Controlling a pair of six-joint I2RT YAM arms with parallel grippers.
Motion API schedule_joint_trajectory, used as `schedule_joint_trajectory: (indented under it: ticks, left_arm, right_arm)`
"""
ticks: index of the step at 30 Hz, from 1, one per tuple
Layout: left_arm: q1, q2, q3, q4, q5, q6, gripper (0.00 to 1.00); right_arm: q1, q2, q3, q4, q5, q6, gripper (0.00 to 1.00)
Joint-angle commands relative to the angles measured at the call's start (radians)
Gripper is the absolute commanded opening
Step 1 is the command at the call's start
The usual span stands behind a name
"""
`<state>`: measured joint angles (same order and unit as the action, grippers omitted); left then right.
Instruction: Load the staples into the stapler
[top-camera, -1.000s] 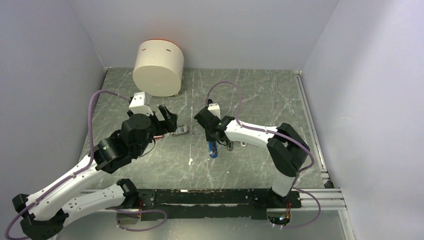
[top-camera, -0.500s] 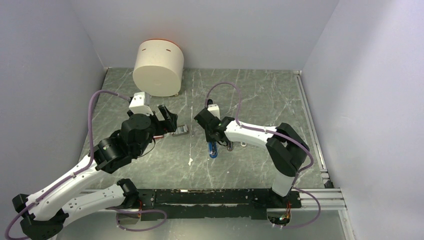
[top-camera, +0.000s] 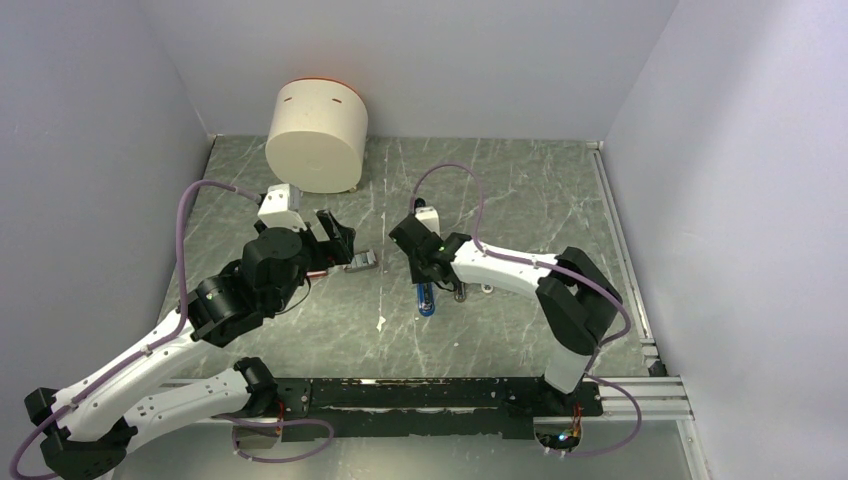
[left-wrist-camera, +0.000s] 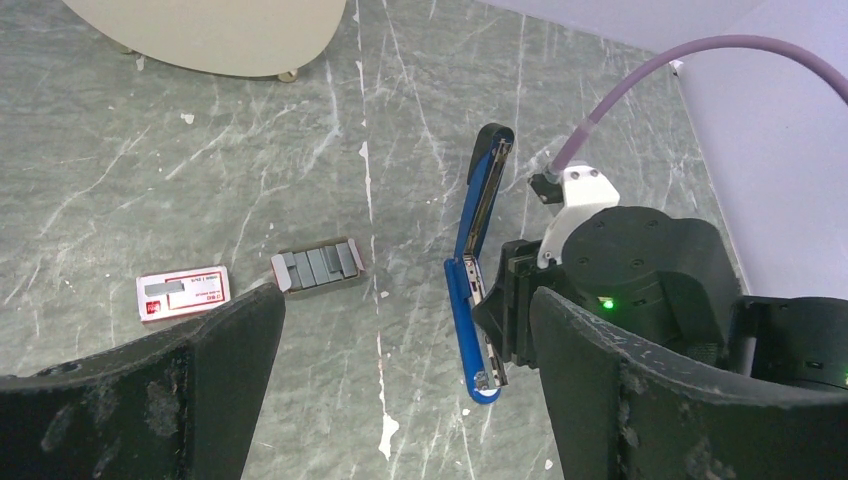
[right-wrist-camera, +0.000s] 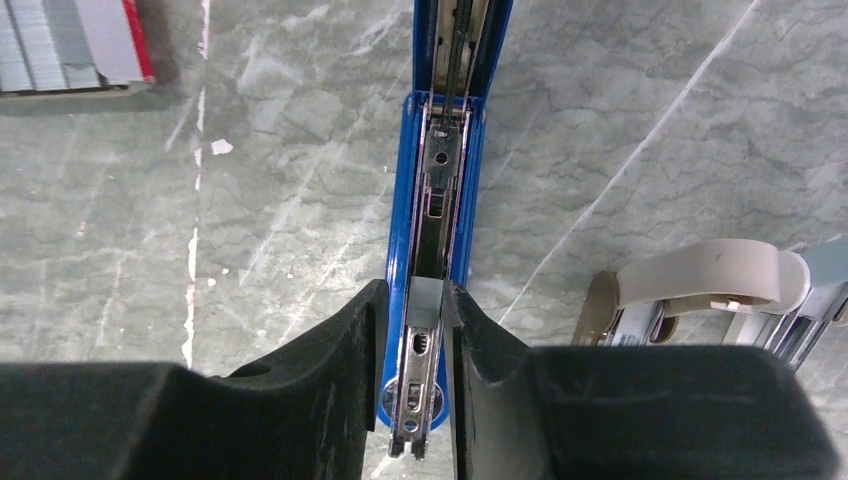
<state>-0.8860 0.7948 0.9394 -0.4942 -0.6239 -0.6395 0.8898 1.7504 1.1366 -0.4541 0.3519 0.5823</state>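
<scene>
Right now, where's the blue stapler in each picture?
Top external: stapler just right of centre.
Left wrist: stapler right of centre, hinged open.
Right wrist: stapler in the middle, running top to bottom.
Shared landmark: staple tray, left of the stapler in every view.

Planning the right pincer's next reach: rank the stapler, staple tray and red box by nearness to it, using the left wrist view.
1. Stapler: right under the right pincer.
2. Staple tray: just left of it.
3. Red box: farthest left.
</scene>
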Motion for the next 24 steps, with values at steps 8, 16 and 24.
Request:
schedule_joint_trajectory:
  ticks: [8,16,24]
  left_arm:
    - [0.006,-0.023,0.025,-0.007,-0.04,-0.015,0.97]
    - [0.007,-0.063,0.052,0.008,-0.186,0.128,0.97]
    - [0.006,-0.119,0.028,0.044,-0.242,0.239,0.97]
  right_arm:
    - [-0.005,-0.058,0.059,0.036,-0.032,-0.007,0.32]
    - [0.036,0.039,0.178,0.103,-0.147,-0.064,0.41]
    - [0.067,0.265,0.425,0.015,-0.14,-0.082,0.4]
